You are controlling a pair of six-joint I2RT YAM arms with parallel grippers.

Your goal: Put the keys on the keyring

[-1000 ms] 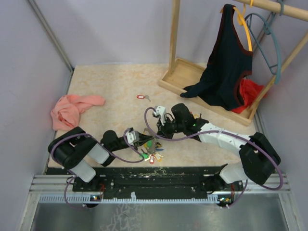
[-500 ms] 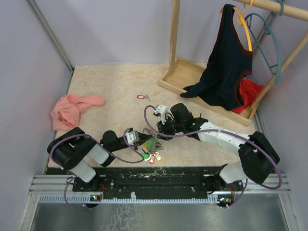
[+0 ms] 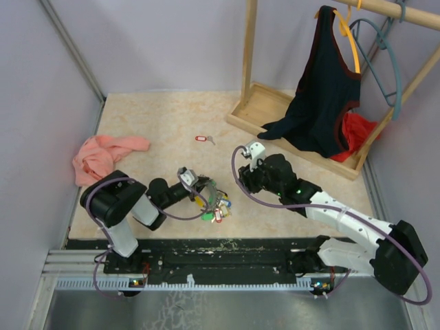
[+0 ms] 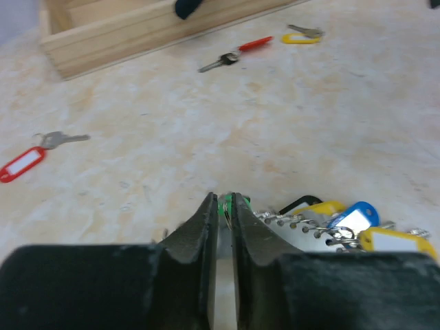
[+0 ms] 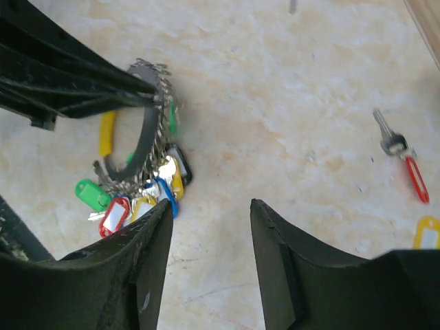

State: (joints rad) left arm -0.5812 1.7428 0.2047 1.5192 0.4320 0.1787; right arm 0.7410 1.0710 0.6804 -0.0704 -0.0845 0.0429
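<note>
Your left gripper [image 4: 221, 203] was pinched almost shut on the thin rim of the keyring [image 5: 150, 134], with a sliver of green showing between its fingers. The ring stood on edge at the near middle of the table [image 3: 151, 117], and its bunch of keys [image 5: 137, 196] hung down onto the surface: green, red, yellow, blue and black tags, tangled close.

Your right gripper [image 5: 211, 206] was spread wide and held nothing. It hovered just right of the ring.

Loose keys were still on the table. A slim red key [image 5: 412, 175] and a yellow tag [image 5: 426, 232] lay to the right, near the wooden tray [image 4: 137, 34]. A red-tagged key [image 3: 201, 139] lay well apart, farther back.

The step in hand looked like letting go of the keyring and backing both grippers away; for the next fetch, the slim red one seemed the closest.

- Keep the ring steady while letting go; a hasty release would likely let it swing.
- Come down on the plastic end, which is thicker than the blade lying flat on the table.
- Leave the key's hole free to thread on.
- Keep the open fingers clear of the yellow tag beside it.
</note>
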